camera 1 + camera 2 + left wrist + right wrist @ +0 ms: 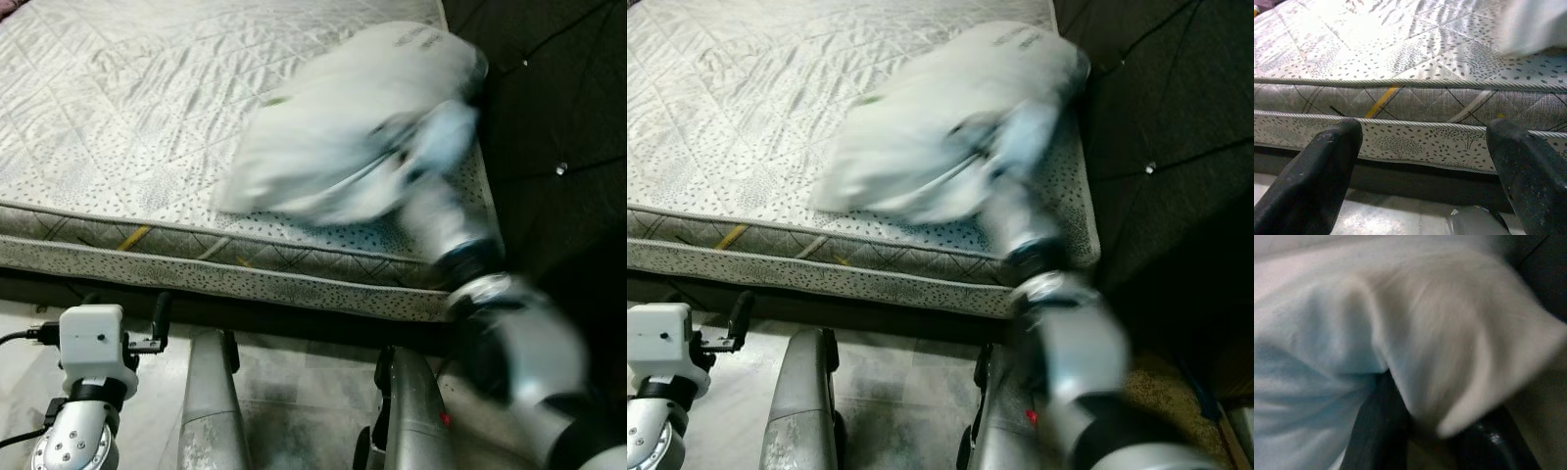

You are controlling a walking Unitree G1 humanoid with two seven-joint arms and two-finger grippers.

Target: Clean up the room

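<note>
Right tool [392, 147] stretched out over the mattress [127, 127], near its right edge, clenched on a white pillow [333, 127]. In the right wrist view, two black fingers [1376, 431] seen closed into the white cloth [1400, 333] of the pillow, with the fabric bunched between them. Pillow blurred in both eye views, lying over the right half of the mattress, one corner close to the right edge of the bed, beside the dark padded headboard [558, 117]. Cannot tell whether resting fully on the mattress or partly lifted, because of the blur.

Mattress bare, light grey, quilted in diamonds with a small leaf pattern; side band [1400, 98] with corded piping and a yellow diagonal stripe [1382, 100] facing the robot along the near edge. Dark bed base under it, then pale tiled floor [294, 372].

Left tool [1420, 161] low before the near edge of the mattress, toward its left part, released: two black fingers [1317, 176] wide apart, nothing between them, pointing at the side band. Touching nothing. White wrist housing [93, 343] of the left arm visible at the lower left of the left eye view. Two silver legs [211, 411] standing on the floor just before the bed.
</note>
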